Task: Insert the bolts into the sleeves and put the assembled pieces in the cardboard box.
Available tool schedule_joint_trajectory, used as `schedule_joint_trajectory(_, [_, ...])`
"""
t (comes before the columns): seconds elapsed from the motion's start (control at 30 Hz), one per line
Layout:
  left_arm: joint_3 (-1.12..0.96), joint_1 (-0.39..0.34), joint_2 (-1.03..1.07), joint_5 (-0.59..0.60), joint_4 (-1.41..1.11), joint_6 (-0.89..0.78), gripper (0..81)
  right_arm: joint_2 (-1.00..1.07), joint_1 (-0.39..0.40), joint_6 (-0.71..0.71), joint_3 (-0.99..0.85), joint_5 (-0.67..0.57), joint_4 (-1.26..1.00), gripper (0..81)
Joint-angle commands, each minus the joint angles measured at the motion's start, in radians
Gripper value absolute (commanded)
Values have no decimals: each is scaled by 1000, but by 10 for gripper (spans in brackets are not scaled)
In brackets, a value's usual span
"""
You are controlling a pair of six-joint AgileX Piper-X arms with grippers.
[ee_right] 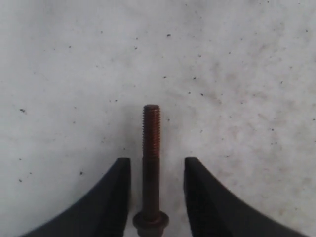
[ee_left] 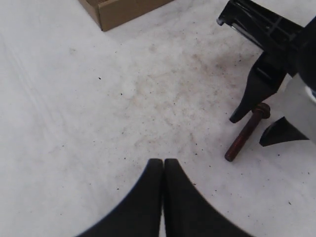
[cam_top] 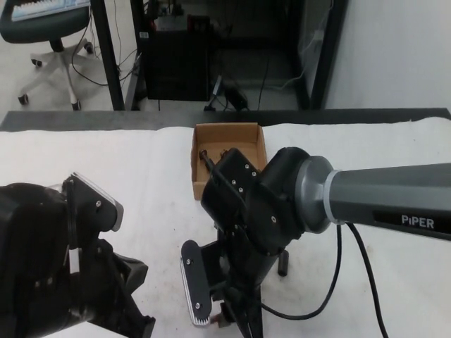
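1. A rust-brown bolt (ee_right: 151, 163) lies flat on the white, speckled surface (ee_right: 237, 59), on the near side of the cardboard box (cam_top: 229, 134) and apart from it
2. The right jaws are spread open and hang low over the bolt, one on either side of its shank near the head; a sliver of surface shows between each and the bolt, so nothing is gripped
3. The bolt's flanged head sits deep between the right jaws, and its threaded end pokes out past their tips
4. The right arm (cam_top: 366, 197) crosses in front of the box and hides part of it; small dark parts (cam_top: 210, 156) lie inside the box, too small to tell apart
5. The left jaws are pressed together with nothing between them, over bare surface on the near side of the box, beside the bolt and not touching it
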Motion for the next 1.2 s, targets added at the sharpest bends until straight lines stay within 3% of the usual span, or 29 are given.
schedule_joint_trajectory(0.0, [-1,0,-11,-7,-11,0,3,-14,-1,8,-1,3,-9,379])
schedule_joint_trajectory(0.13, [-6,0,-36,9,-7,0,3,-22,-1,16,-18,168,-4,353])
schedule_joint_trajectory(0.23, [-31,0,-48,225,-11,0,3,-64,-20,98,-32,183,5,353])
schedule_joint_trajectory(0.3, [-54,0,-42,353,-11,0,3,-108,-42,157,-37,147,15,353])
schedule_joint_trajectory(0.47, [-119,-6,-5,385,52,0,3,-258,-165,342,-37,12,52,353])
schedule_joint_trajectory(0.6, [-191,-11,114,428,143,52,3,-376,-309,500,-37,-172,108,353])
schedule_joint_trajectory(0.73, [-286,-39,281,420,240,161,3,-495,-443,553,-37,-300,166,353])
schedule_joint_trajectory(0.83, [-406,-80,448,379,305,205,24,-566,-509,553,-37,-311,195,353])
schedule_joint_trajectory(1.07, [-793,-192,793,205,560,317,307,-661,-597,553,-37,-337,271,353])
schedule_joint_trajectory(1.17, [-913,-224,890,109,683,323,344,-671,-607,568,-37,-340,294,353])
